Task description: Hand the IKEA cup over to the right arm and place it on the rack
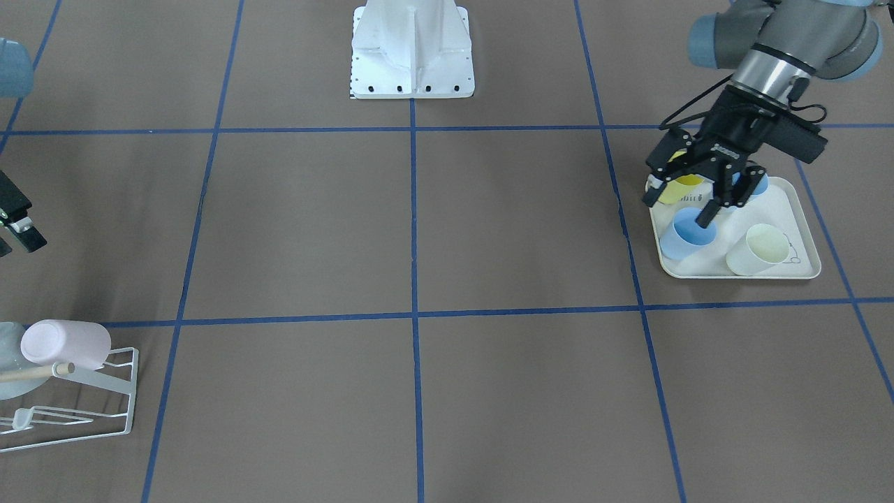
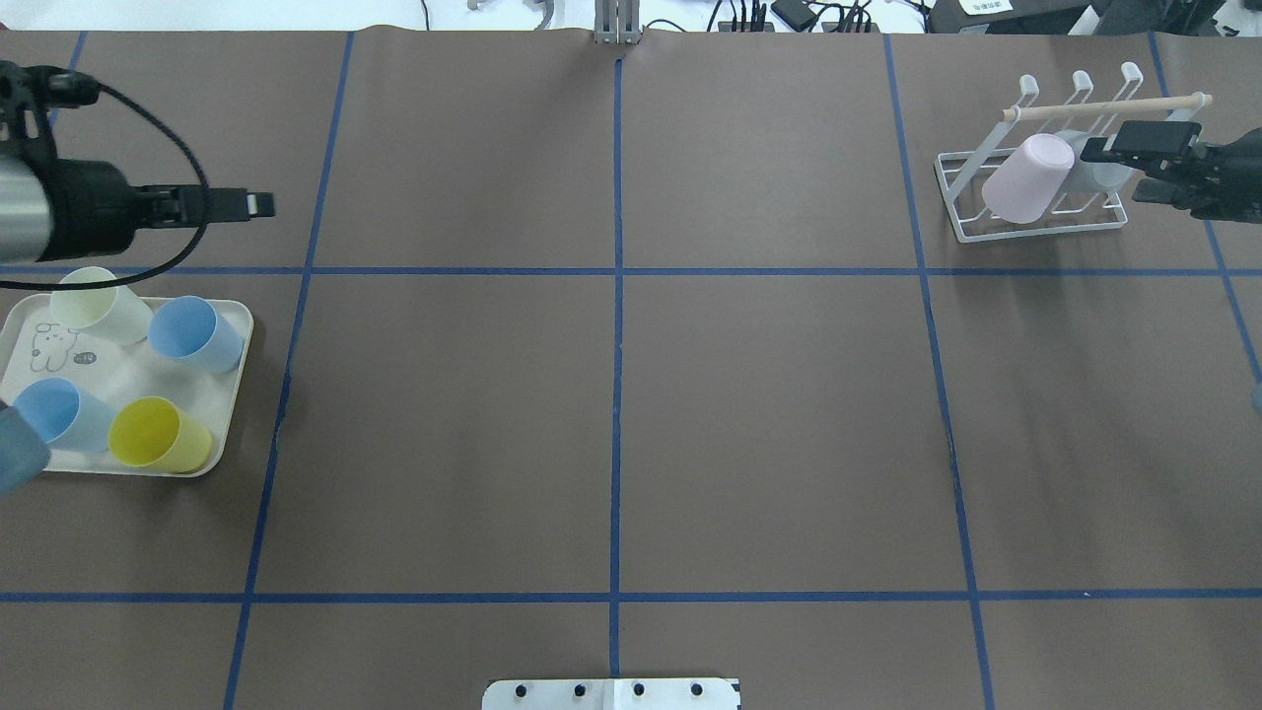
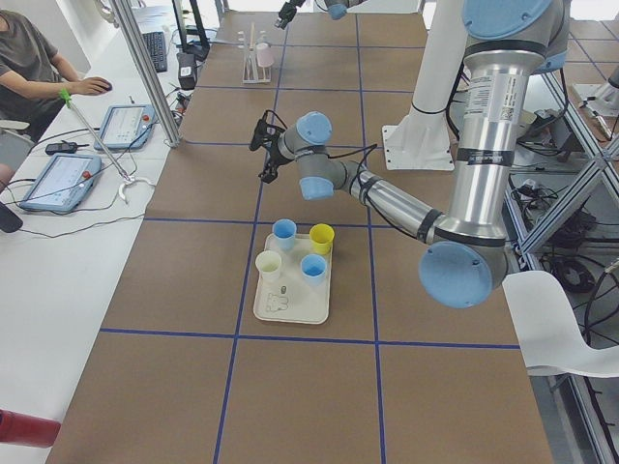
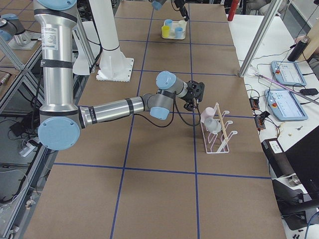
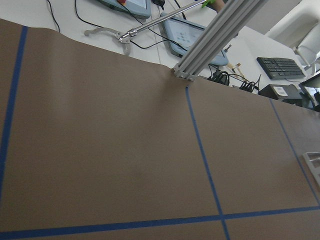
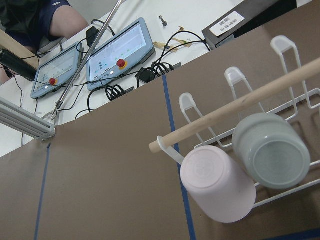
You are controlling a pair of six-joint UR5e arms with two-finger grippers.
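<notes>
Four IKEA cups lie on a cream tray [image 2: 123, 375]: a pale green one [image 2: 99, 306], two blue ones [image 2: 195, 333] and a yellow one [image 2: 158, 436]. My left gripper [image 1: 679, 209] is open and empty. It hangs well above the table beside the tray, as the exterior left view [image 3: 264, 159] shows. The white wire rack [image 2: 1035, 225] holds a pink cup [image 2: 1027, 177] and a grey cup [image 6: 270, 150] under its wooden dowel [image 6: 235, 112]. My right gripper [image 1: 14, 241] is open and empty, just beside the rack [image 4: 219, 137].
The robot's white base [image 1: 412, 49] stands at the table's middle edge. Blue tape lines divide the brown table. Operator tablets and cables [image 6: 120, 55] lie beyond the far table edge, and an aluminium post [image 5: 210, 40] stands there.
</notes>
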